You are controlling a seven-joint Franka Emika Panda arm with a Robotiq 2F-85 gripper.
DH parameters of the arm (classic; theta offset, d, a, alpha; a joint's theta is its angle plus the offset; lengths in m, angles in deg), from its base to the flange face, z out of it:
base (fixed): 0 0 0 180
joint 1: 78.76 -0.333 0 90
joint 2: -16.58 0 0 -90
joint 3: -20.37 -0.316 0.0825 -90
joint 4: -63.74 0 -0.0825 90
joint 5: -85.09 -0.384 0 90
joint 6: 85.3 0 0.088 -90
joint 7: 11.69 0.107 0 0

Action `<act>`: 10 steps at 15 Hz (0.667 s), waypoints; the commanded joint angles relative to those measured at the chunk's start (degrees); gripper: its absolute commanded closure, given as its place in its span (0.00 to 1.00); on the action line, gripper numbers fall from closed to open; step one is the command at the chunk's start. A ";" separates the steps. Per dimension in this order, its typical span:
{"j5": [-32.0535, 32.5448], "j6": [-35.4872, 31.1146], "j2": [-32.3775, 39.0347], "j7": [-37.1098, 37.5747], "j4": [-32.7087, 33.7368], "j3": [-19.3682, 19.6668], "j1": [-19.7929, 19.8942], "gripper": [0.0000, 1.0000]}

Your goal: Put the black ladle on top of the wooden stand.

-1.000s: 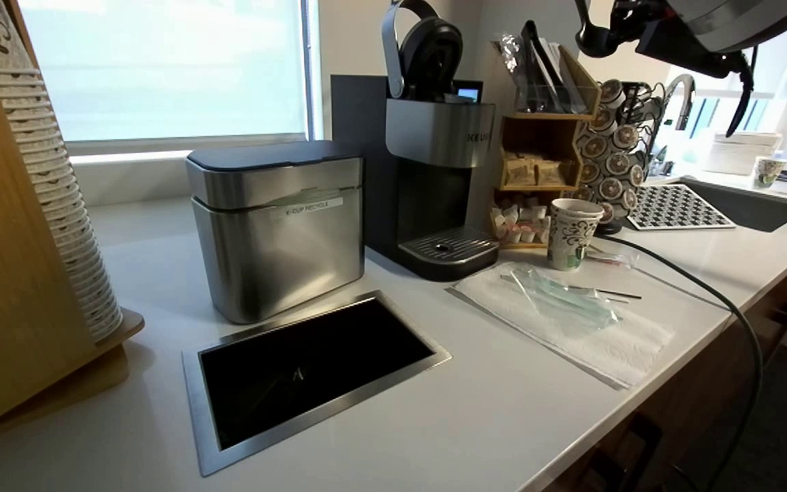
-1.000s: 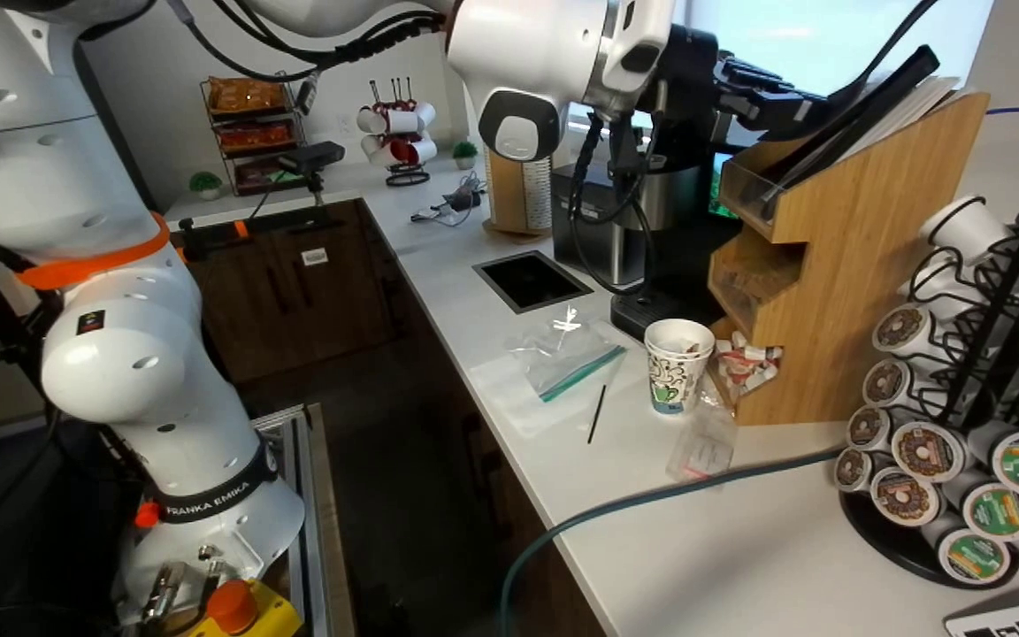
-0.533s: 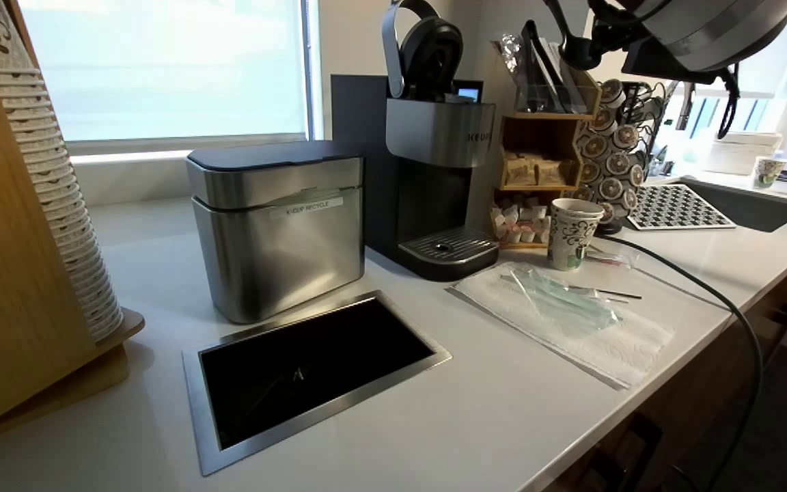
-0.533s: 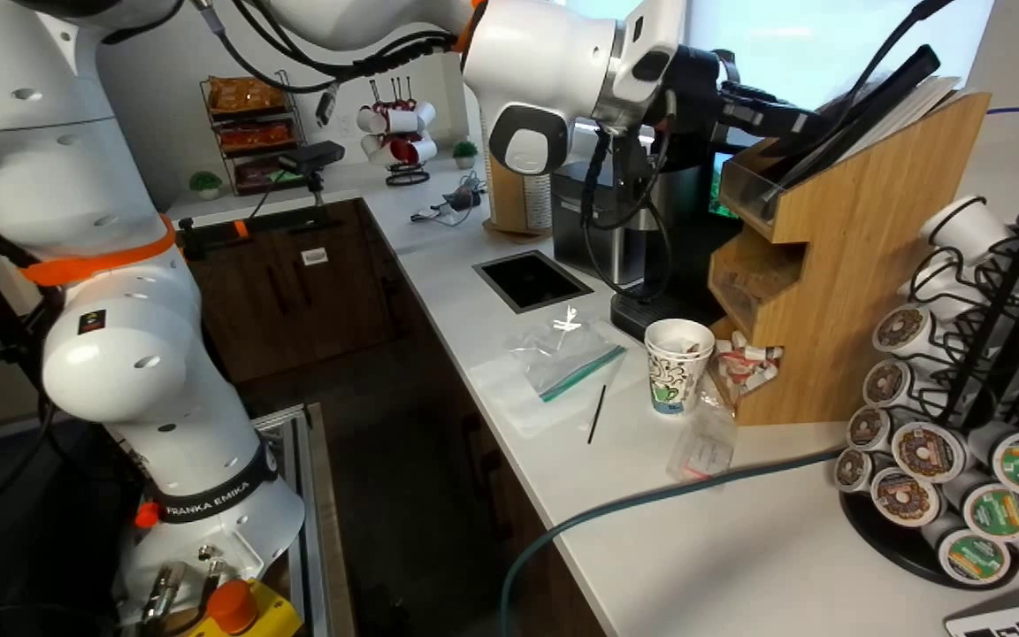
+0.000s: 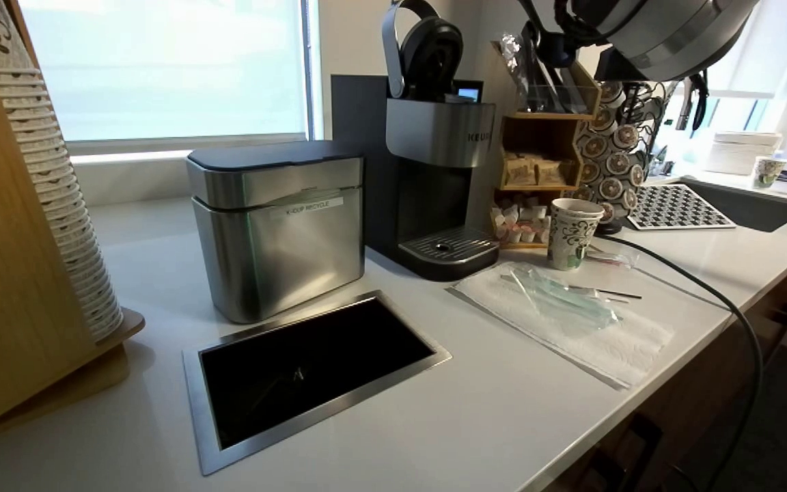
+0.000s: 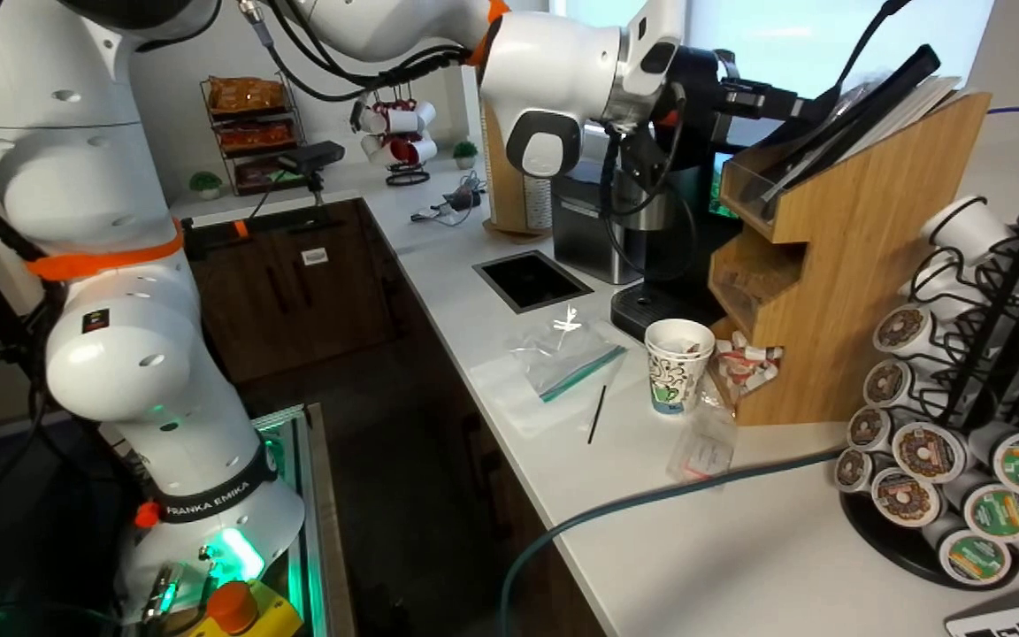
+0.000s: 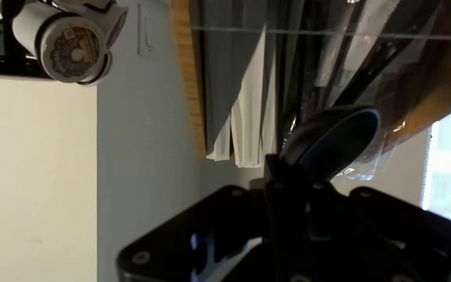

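Evidently we're at the placing step: our gripper, pinched on the black ladle, holds it by the top of the wooden stand, toward five o'clock from the grip; touching, we can't tell. Next we should ease it down, then release.

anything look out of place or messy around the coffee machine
Yes: a crumpled clear zip bag lies on a paper towel, with a thin black stick loose near it, like leftover litter. The coffee machine also seems to stand open at the top. No spill or damage shows.
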 commanded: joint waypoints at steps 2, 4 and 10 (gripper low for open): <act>-1.62 -1.38 2.83 -2.59 2.27 0.43 -0.38 0.99; -2.19 -1.47 3.64 -3.47 2.57 0.68 -0.41 0.68; -2.55 -1.58 4.05 -4.50 2.41 0.96 -0.61 0.24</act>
